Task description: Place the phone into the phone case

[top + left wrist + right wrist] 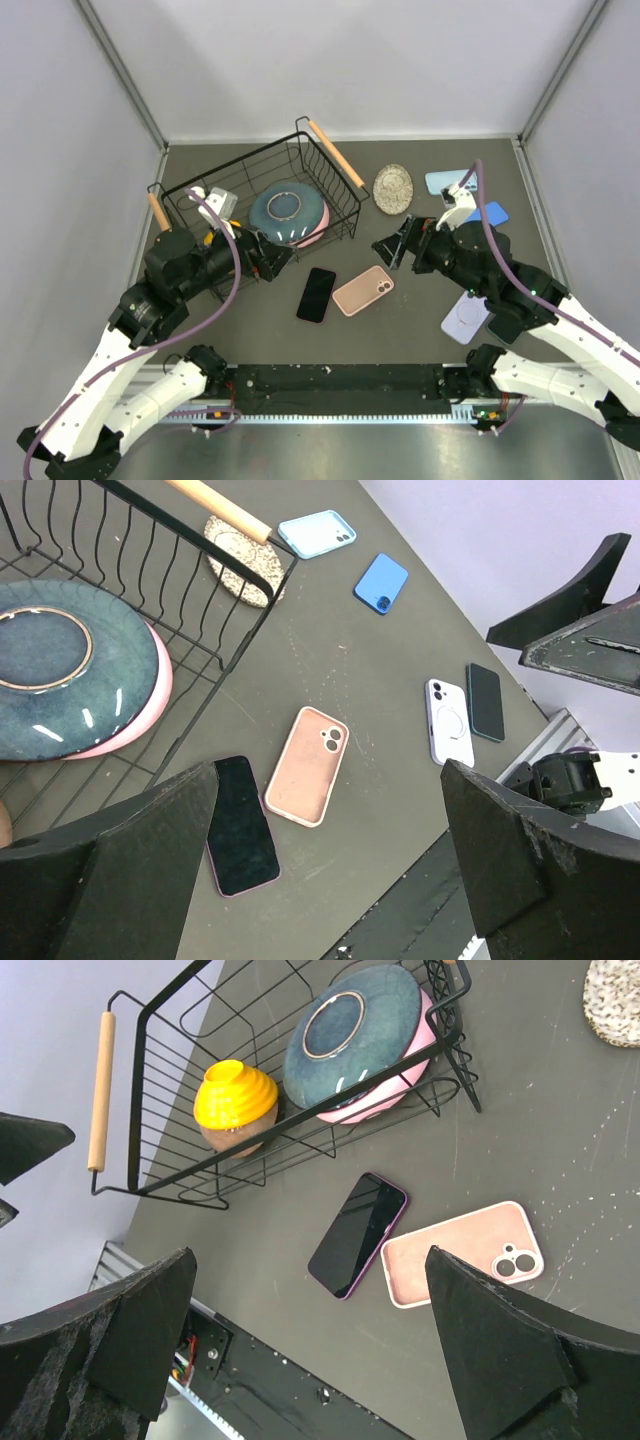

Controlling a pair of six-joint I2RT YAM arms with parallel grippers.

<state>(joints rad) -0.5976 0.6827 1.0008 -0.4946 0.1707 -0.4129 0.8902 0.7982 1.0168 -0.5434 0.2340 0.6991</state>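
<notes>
A black-screened phone with a purple rim (316, 294) lies face up on the dark table, also in the left wrist view (240, 823) and the right wrist view (358, 1233). An empty pink phone case (363, 290) lies open side up just right of it, apart from it (307, 765) (463, 1251). My left gripper (268, 262) is open and empty, raised left of the phone by the basket. My right gripper (393, 248) is open and empty, raised above and right of the case.
A black wire basket (325, 150) with a blue plate (288, 212) on a pink one and a yellow pot (236, 1103) stands back left. A speckled coaster (393, 187), light blue (443, 180), blue (494, 213), white (464, 318) and dark (487, 701) cases lie right.
</notes>
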